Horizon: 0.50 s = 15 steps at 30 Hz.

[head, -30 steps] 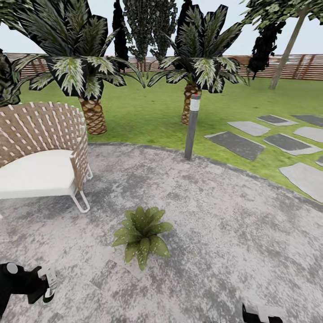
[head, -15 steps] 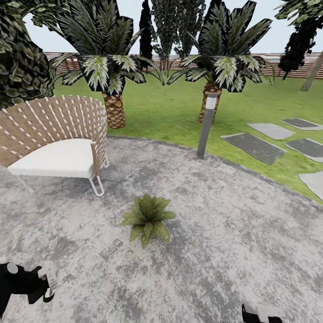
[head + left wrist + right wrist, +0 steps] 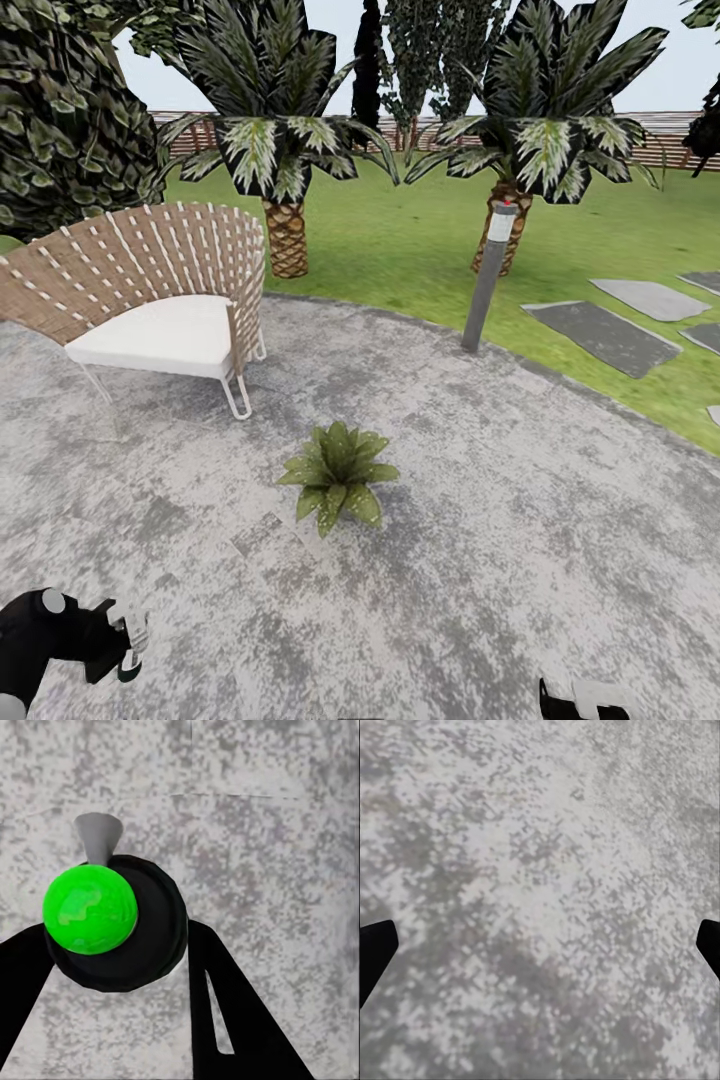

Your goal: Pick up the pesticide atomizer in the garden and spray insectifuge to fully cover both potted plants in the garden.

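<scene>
One plant in reach, atomizer in L grip

Potted plant (image 3: pixel 338 474) sits centre frame on grey patio (image 3: pixel 520 520), below-right of wicker chair (image 3: pixel 160 300). Only this one seen.

L gripper (image 3: pixel 122 645) at lower-left corner, fingers (image 3: pixel 225 1020) clamped on pesticide atomizer (image 3: pixel 112 919). Wrist cam looks down the bottle's long axis: green end facing lens, grey nozzle (image 3: pixel 97 836) beyond it, aimed at bare patio, not at leaves.

R gripper (image 3: pixel 585 697) at bottom edge, right of centre; tips (image 3: pixel 375 952) wide apart, holding nothing.

Key relation: plant lies up and right of L gripper, well apart. L arm nearer and has the tool. Judgement: nozzle needs swinging toward the rosette, prob. closer approach too.
</scene>
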{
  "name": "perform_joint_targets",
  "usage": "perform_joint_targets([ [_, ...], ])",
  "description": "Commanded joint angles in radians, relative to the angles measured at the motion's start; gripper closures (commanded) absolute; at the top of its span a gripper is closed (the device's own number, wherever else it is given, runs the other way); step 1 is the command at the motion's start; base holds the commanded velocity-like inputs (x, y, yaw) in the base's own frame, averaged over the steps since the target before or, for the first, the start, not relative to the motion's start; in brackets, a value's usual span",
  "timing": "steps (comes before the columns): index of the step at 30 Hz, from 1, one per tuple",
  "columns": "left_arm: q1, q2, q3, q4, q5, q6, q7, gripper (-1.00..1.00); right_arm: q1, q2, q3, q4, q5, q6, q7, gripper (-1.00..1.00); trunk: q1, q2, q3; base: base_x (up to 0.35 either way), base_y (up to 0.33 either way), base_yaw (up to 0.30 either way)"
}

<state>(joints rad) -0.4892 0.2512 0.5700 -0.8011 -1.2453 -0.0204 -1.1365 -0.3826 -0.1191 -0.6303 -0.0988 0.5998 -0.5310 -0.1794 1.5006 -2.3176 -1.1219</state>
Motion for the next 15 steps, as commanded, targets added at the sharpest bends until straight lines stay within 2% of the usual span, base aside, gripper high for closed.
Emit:
perform_joint_targets([
  [1,0.001,-0.026,0.002,-0.001,-0.031,-0.01,-0.002,1.0,-0.001,0.0,-0.005,0.002,0.011,-0.003,-0.006,-1.0,0.0,0.0,-0.001,0.0,-0.001,0.001],
  [4,0.001,-0.036,0.01,0.003,-0.019,-0.023,0.003,1.0,-0.001,-0.001,0.0,0.0,0.014,-0.002,-0.003,-1.0,0.0,0.0,-0.001,0.0,0.0,0.0],
  [6,0.001,-0.041,0.007,0.008,-0.015,-0.024,0.004,1.0,-0.001,0.0,0.031,-0.003,0.034,0.0,0.0,-1.0,0.0,0.0,-0.001,0.0,0.0,0.0],
  [9,-0.009,-0.049,0.004,0.015,-0.014,-0.026,0.003,1.0,-0.001,0.001,0.159,-0.057,0.141,0.002,0.038,-1.0,0.0,0.0,-0.001,0.0,0.0,0.0],
  [10,-0.013,-0.06,-0.003,0.018,-0.014,-0.027,0.003,1.0,-0.001,0.004,0.211,-0.111,0.19,0.004,0.09,-1.0,0.0,0.0,-0.001,0.0,0.0,0.0],
  [12,-0.015,-0.079,-0.03,0.02,-0.015,-0.029,0.001,1.0,-0.001,0.01,0.247,-0.186,0.225,0.009,0.2,-1.0,0.0,0.0,-0.001,0.0,0.0,0.0],
  [13,-0.016,-0.088,-0.064,0.022,-0.014,-0.034,0.001,1.0,-0.005,0.013,0.26,-0.226,0.238,0.028,0.309,-1.0,0.0,0.0,-0.001,0.0,0.0,0.0],
  [14,-0.016,-0.091,-0.09,0.024,-0.013,-0.047,0.0,1.0,-0.011,0.014,0.265,-0.243,0.243,0.049,0.388,-1.0,0.0,0.0,-0.001,0.0,0.0,0.0],
  [15,-0.018,-0.095,-0.124,0.034,-0.011,-0.078,-0.003,1.0,-0.032,0.015,0.27,-0.261,0.248,0.086,0.498,-1.0,0.0,0.0,-0.001,0.0,0.0,0.0],
])
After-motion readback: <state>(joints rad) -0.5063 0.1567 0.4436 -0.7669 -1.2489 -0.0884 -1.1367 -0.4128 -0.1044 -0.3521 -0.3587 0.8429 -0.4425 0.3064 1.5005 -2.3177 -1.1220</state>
